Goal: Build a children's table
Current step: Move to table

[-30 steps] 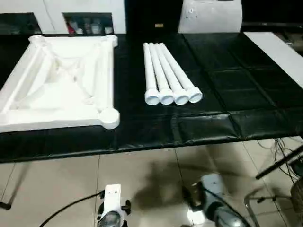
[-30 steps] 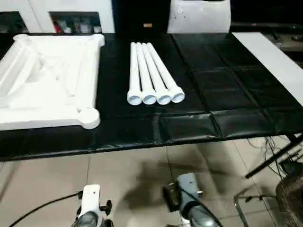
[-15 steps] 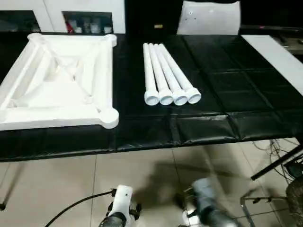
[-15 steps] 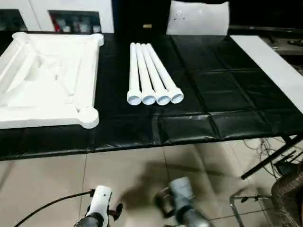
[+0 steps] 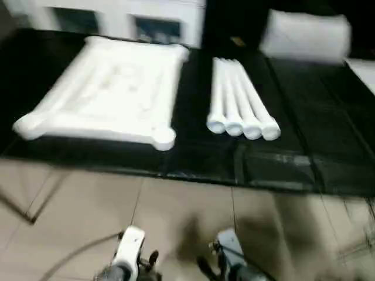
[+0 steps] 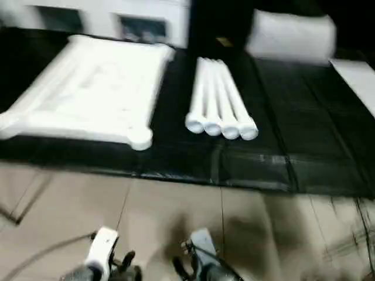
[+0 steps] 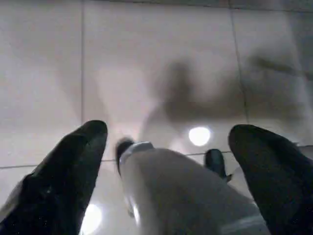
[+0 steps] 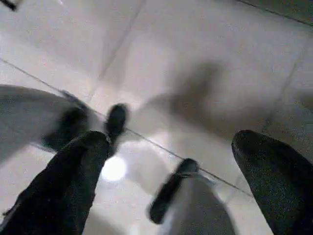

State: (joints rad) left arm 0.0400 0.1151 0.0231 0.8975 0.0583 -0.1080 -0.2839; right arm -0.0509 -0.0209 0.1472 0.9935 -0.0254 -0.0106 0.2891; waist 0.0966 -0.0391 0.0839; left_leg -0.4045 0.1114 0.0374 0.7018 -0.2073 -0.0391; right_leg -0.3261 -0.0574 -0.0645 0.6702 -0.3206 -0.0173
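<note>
On the black tabletop (image 5: 293,117) you've got four white legs (image 5: 237,102) lying side by side, touching, wide ends toward the near edge. Left of the legs, close but apart, the white square slab (image 5: 111,93) lies flat with its rim up and round sockets at the corners. Behind the legs to the right, a blurred white panel (image 5: 304,35) stands at the far edge. Further right of the legs, a white strip (image 5: 363,67) shows.

Well short of the legs, below the near edge, both your arms hang over the tiled floor (image 5: 76,205). Your left tool (image 7: 168,134) has its black fingers wide apart and holds nothing. Your right tool (image 8: 171,141) is the same, spread and empty. Neither touches the legs or the slab.
</note>
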